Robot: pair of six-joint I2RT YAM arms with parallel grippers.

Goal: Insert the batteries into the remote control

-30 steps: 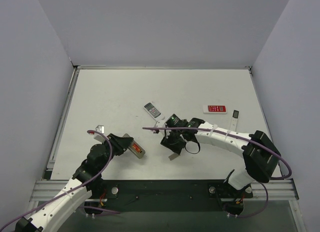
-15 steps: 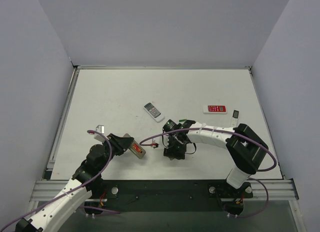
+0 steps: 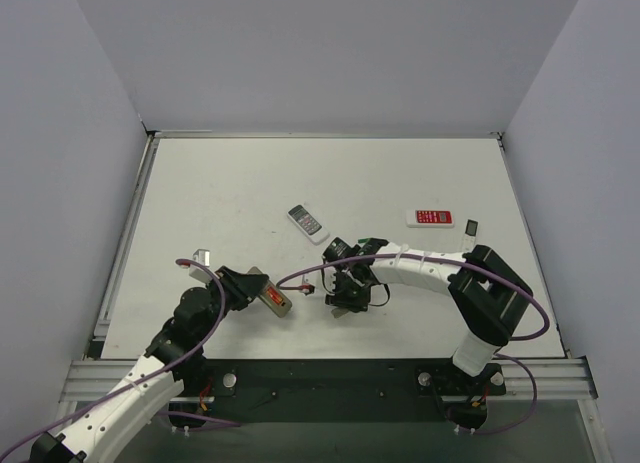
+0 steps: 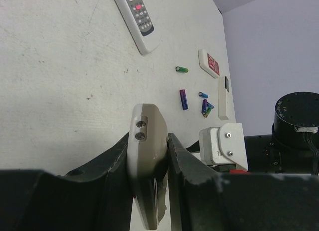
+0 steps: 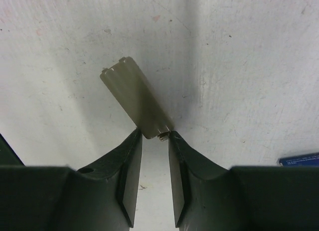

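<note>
My left gripper is shut on the remote control, gripping its sides. In the left wrist view the remote's tan-grey back stands edge-on between the fingers. A red streak shows in its open back in the top view. My right gripper points down at the table, and its fingertips pinch the near end of the small grey cover plate. Several batteries lie beyond: a green one, a blue-purple one and a small cluster. One blue battery lies beside my right gripper.
A white remote with grey buttons lies mid-table. The red flat remote and a slim white remote with a dark display lie to the right. A small grey camera is mounted on the left arm. Walls enclose the table.
My right arm has folded in, bringing the gripper and the cover plate lower toward the table. The left arm and the remote have stayed still.
</note>
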